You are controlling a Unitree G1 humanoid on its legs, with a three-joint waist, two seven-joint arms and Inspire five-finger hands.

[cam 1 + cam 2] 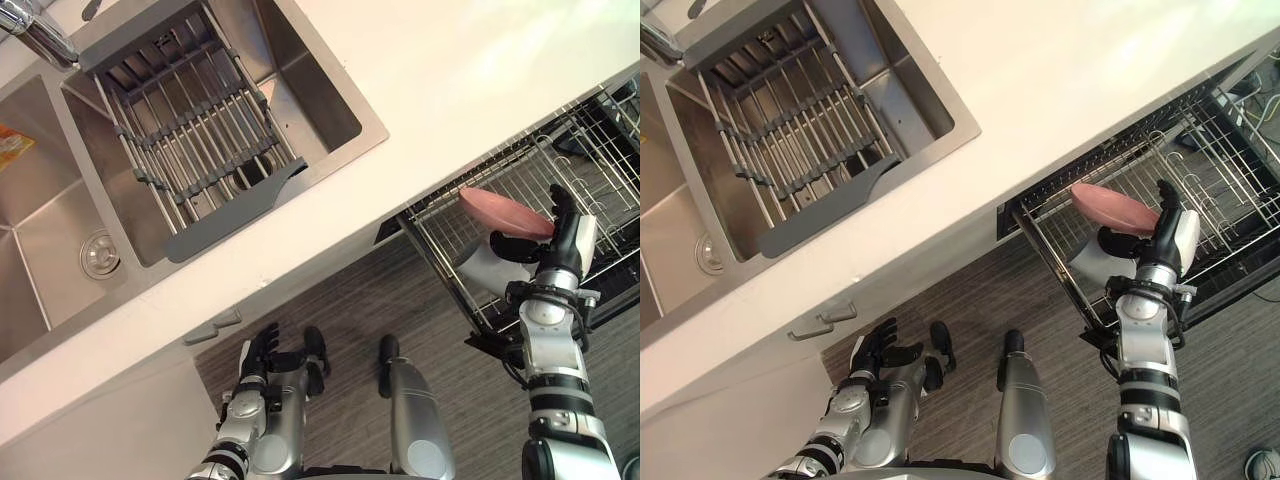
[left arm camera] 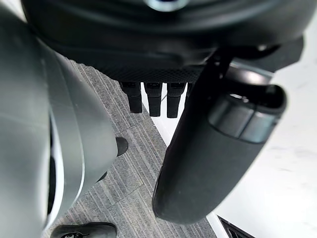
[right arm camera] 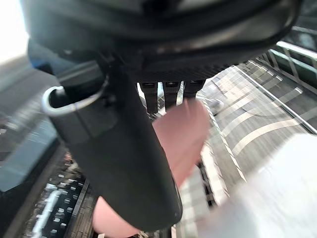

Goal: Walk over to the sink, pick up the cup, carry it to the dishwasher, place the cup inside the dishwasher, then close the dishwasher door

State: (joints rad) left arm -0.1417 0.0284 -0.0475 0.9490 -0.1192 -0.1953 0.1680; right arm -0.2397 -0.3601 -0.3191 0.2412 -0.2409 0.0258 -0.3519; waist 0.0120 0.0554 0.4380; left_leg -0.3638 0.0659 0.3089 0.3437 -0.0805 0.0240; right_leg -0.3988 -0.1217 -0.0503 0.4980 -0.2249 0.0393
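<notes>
The cup is pink. It is tilted on its side over the front left corner of the pulled-out dishwasher rack. My right hand reaches in from below, with its fingers over the pink rim and its thumb near a separate white item, letting go of the cup. In the right wrist view the pink cup shows just past the fingers. My left hand hangs low by the cabinet front, fingers relaxed and holding nothing.
The steel sink lies at upper left with a grey drying rack across it and a faucet at the corner. A white countertop runs between sink and dishwasher. A cabinet handle sits under the counter edge.
</notes>
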